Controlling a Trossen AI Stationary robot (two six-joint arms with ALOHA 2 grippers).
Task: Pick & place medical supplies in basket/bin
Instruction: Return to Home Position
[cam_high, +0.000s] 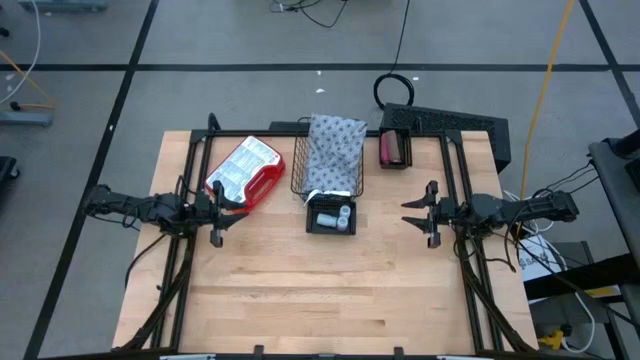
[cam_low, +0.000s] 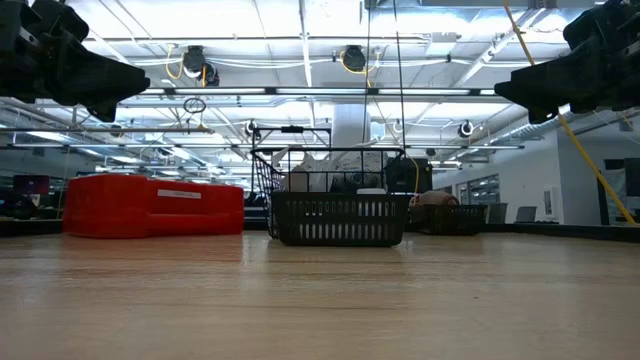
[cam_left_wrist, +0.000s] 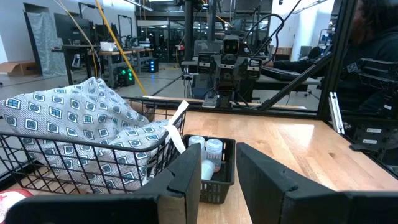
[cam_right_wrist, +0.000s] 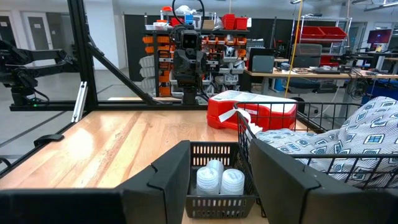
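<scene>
Cloth (cam_high: 335, 140) lies in the basket (cam_high: 297, 170). We put the left gripper (cam_high: 228, 213) at its 8 o'clock and the right gripper (cam_high: 410, 213) at 4 o'clock. Both are well apart from it, fingers apart and empty.

The cloth (cam_high: 335, 140) is pale grey with small dark squares. Basket (cam_high: 299, 170) and bin (cam_high: 312, 216) are black, the vials (cam_right_wrist: 208, 180) white, the pack (cam_high: 245, 170) red and white.

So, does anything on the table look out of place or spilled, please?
Nothing is spilled. Only the grey patterned cloth looks untidy: it is heaped above the wire basket, and a white strip sticks out toward the small black bin holding the vials. The left gripper and right gripper wait aside.
</scene>
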